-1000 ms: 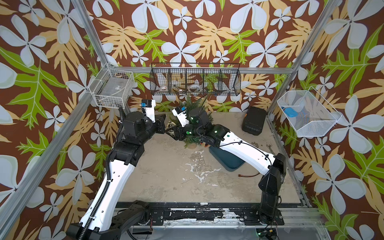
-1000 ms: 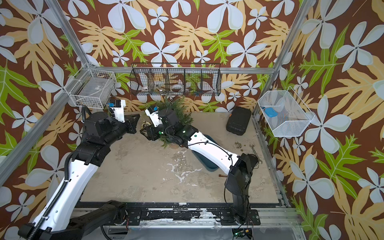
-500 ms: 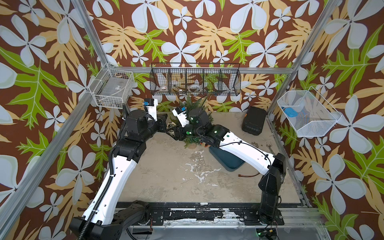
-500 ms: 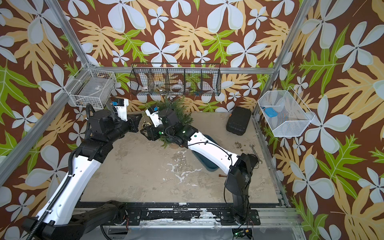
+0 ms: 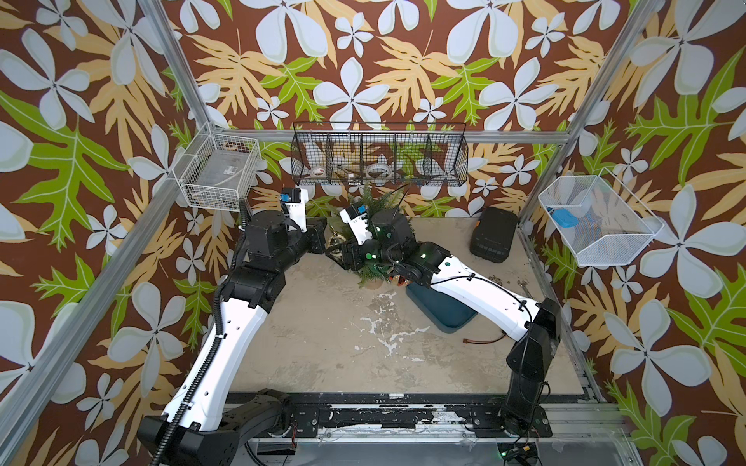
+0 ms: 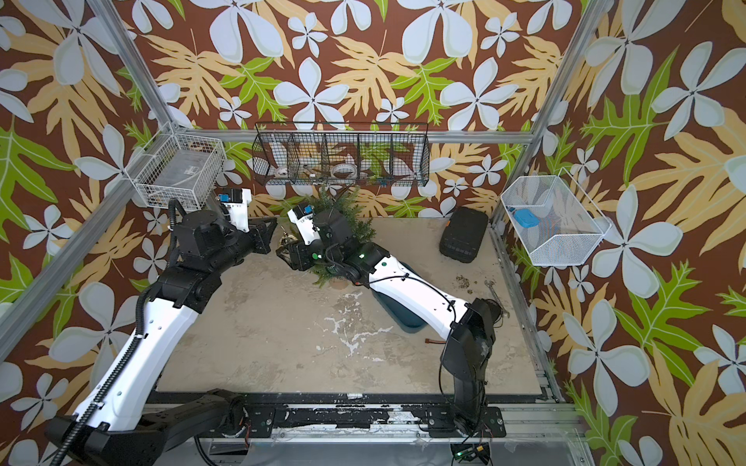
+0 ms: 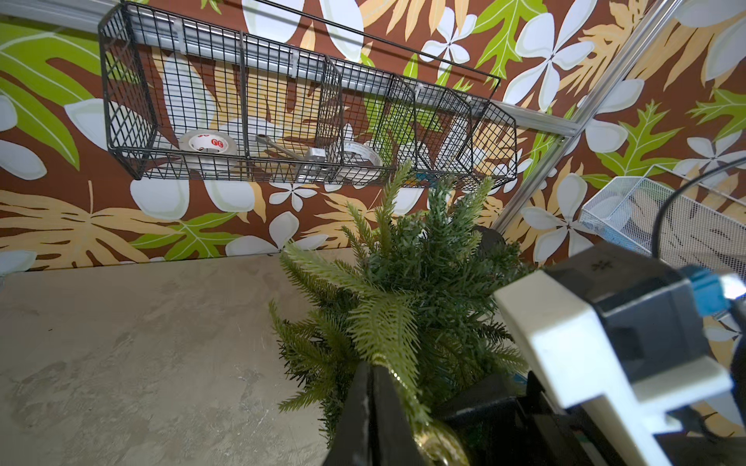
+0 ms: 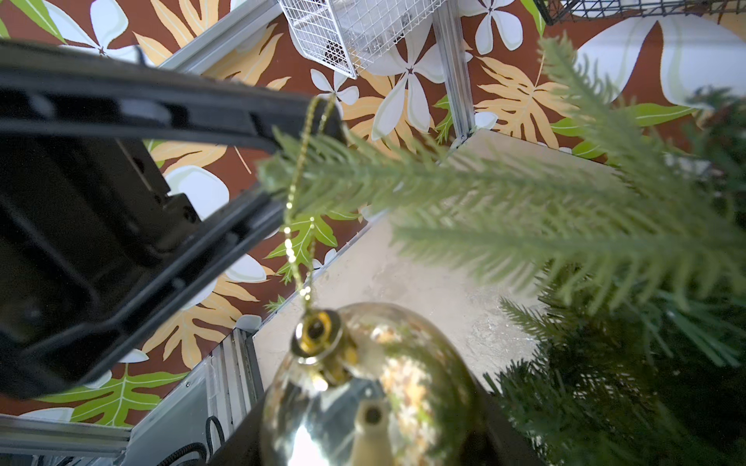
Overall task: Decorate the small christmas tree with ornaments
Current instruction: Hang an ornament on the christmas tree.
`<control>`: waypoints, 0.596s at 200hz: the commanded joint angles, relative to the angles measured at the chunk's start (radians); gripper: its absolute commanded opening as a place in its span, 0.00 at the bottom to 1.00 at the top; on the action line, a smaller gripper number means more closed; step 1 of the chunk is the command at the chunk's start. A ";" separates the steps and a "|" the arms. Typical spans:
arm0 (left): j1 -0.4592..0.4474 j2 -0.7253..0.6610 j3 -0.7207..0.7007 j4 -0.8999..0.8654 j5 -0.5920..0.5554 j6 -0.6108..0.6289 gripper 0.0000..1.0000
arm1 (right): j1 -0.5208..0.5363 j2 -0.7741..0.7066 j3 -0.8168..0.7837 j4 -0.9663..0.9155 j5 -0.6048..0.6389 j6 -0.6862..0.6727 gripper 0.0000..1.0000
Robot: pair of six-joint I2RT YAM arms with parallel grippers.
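Likely light, slick, fragile, gold ball [image 8: 363,383] hangs beside small christmas tree [image 7: 424,274] near table [image 5: 323,343] back edge, seemingly clasped by right gripper [image 5: 341,253]; left gripper [image 7: 373,373] clenched on its loop [image 8: 298,193], safest hold.

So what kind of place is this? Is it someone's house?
Probably a robot test booth, not a house: leafy wallpaper on a metal frame, a left arm and right arm mounted at a worn table, and a wire basket holding tape rolls.
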 commanded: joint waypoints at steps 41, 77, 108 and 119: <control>0.003 0.008 0.002 0.027 -0.003 -0.004 0.00 | -0.009 0.009 0.006 0.031 -0.012 0.023 0.56; 0.003 0.013 -0.005 0.038 0.005 -0.008 0.01 | -0.020 0.001 -0.006 0.036 -0.012 0.034 0.56; 0.002 0.014 -0.012 0.050 0.008 -0.015 0.10 | -0.020 -0.007 -0.023 0.048 -0.011 0.045 0.56; 0.001 0.013 -0.013 0.054 0.012 -0.020 0.13 | -0.022 -0.007 -0.023 0.043 -0.003 0.049 0.56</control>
